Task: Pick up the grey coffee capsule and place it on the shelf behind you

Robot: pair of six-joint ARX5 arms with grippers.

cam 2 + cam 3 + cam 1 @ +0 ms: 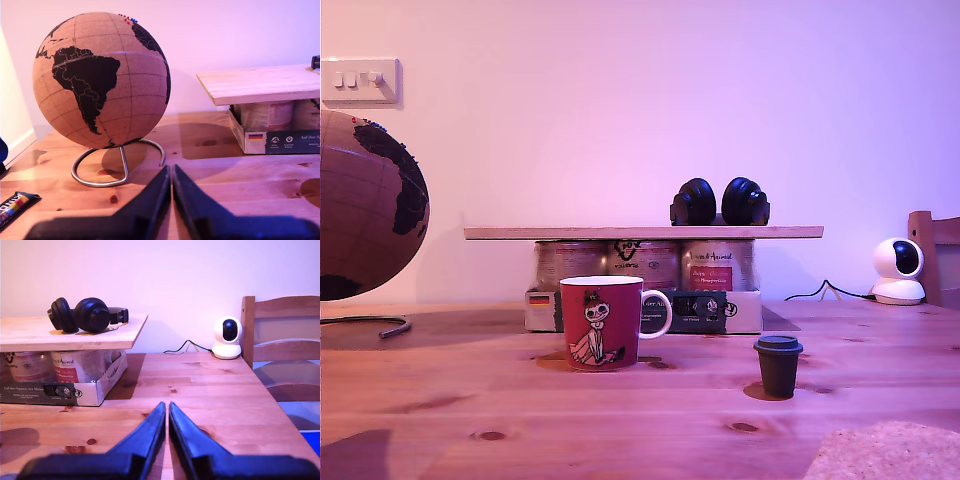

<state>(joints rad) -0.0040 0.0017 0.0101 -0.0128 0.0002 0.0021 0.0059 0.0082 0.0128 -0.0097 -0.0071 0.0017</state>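
On the tabletop (640,420), toward the exterior view's right, the grey coffee capsule (778,366) stands upright and alone, with the red mug (603,322) well off to its left. Behind both, the shelf (643,232) rests on a boxed row of tins (645,265) and carries black headphones (720,202). My first gripper (171,172) faces the cork globe (101,79), jaws pressed together. My second gripper (167,409) is likewise closed on nothing, pointing towards a small white camera (227,337) beside a wooden chair (280,347).
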